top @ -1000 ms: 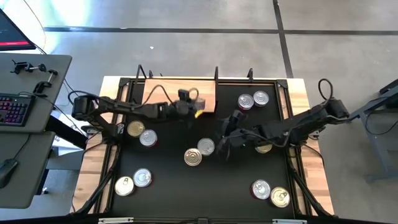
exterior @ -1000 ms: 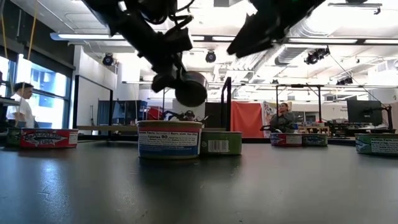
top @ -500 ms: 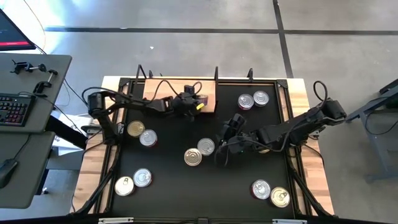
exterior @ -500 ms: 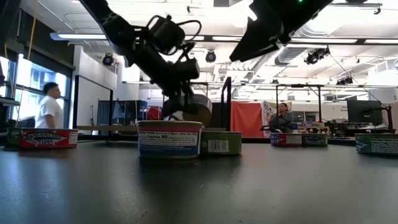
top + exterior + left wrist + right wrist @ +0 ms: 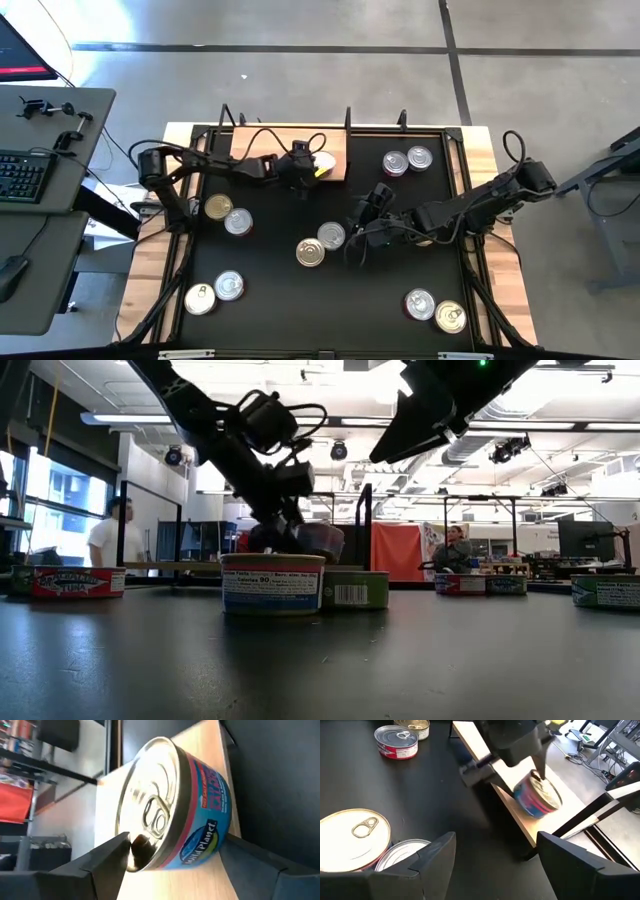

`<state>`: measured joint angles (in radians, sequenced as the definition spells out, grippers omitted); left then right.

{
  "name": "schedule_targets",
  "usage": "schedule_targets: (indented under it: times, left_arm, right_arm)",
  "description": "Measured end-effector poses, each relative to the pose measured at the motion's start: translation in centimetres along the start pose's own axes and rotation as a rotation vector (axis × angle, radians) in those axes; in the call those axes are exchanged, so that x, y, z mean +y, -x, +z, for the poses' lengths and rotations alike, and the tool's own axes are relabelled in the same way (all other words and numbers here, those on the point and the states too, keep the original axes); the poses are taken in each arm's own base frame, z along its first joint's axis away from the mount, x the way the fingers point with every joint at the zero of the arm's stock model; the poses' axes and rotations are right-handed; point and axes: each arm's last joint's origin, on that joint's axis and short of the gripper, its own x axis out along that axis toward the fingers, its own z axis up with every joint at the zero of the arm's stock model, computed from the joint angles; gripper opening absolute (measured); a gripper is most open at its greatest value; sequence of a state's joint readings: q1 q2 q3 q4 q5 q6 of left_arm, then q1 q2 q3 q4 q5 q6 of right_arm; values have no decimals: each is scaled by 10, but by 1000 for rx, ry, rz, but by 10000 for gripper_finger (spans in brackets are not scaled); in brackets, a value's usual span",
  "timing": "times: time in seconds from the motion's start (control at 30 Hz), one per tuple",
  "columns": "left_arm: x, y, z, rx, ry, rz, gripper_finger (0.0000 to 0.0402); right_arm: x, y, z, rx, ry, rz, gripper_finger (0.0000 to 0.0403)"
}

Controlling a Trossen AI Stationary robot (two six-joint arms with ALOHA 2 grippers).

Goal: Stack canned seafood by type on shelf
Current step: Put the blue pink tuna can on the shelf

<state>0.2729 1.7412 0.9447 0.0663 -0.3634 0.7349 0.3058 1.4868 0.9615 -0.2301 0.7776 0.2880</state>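
The left claw (image 5: 312, 166) holds a can (image 5: 322, 163) over the wooden shelf (image 5: 255, 143); other cans dot the black mat (image 5: 340, 290).

Bright overhead lights, backlit arms silhouetted, perhaps slight close-up blur

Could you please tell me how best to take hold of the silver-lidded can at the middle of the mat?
Probably come straight down on the silver-lidded can: it sits flat, lid up. Close the jaws on its round side wall, clear of the gold-lidded can beside it.

left gripper (image 5: 318, 166) — jaws clamped | right gripper (image 5: 352, 238) — jaws apart
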Motion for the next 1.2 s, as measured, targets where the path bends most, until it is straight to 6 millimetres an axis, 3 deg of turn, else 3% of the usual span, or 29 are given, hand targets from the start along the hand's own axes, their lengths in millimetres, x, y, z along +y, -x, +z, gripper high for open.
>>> schedule_targets:
  times: [0.47, 0.9, 1.2]
  left_arm:
    - [-6, 3, 1, 3, 54, -59, 278]
    - [6, 3, 11, -160, 174, -133, 115]
    - [25, -4, 0, -206, 244, -116, 24]
  right_arm:
    - [-1, -1, 1, -5, -12, 0, 270]
    - [-4, -4, 2, -1, -35, -12, 270]
    - [-10, -9, 3, 5, -52, -33, 270]
